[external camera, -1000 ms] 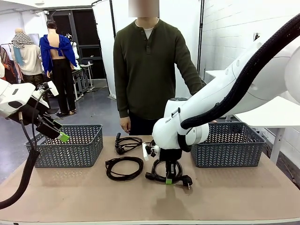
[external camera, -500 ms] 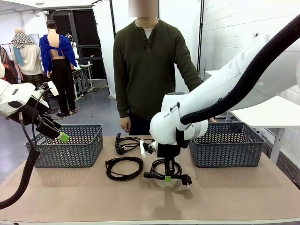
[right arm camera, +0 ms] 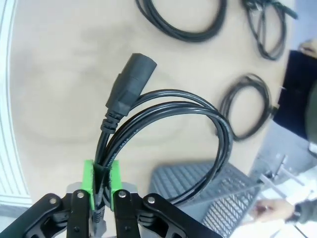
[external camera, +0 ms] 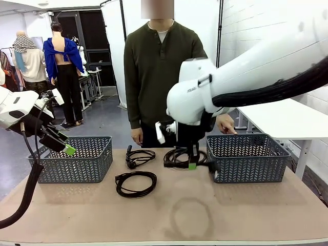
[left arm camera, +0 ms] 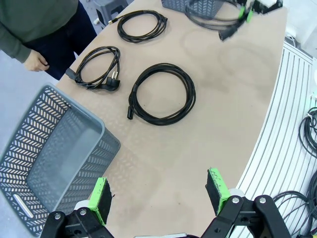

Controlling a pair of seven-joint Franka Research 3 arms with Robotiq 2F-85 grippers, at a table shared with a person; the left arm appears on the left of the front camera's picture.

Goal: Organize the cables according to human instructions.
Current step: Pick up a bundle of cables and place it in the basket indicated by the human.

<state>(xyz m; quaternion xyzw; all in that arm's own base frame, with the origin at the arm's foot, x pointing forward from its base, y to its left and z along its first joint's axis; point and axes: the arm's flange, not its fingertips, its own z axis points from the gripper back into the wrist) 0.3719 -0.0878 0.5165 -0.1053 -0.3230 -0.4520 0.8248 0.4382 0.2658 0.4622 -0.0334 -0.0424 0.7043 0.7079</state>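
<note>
Right gripper [right arm camera: 101,179]: pads clamped shut on two strands of one cable [right arm camera: 128,87]. The rest of that coil hangs off the fingers with its plug end sticking up past them. In the front view the coil hangs clear of the table [external camera: 230,215], right against the left wall of the right basket [external camera: 251,161], not inside it. Left gripper [left arm camera: 158,191]: jaws spread wide with nothing between the pads, parked over the near corner of the left basket [left arm camera: 49,148], away from all the cables. Three coils lie flat on the tabletop, apart from each other. The front coil [left arm camera: 190,91] is mid-table. The second coil [left arm camera: 110,85] is beyond it toward the far edge, by the person's hand [left arm camera: 37,60]. The third coil [left arm camera: 142,38] is further along that far edge, closer to the held one. The person stands at the far side with the other hand [external camera: 225,123] above the right basket's back rim. The left basket is empty.
</note>
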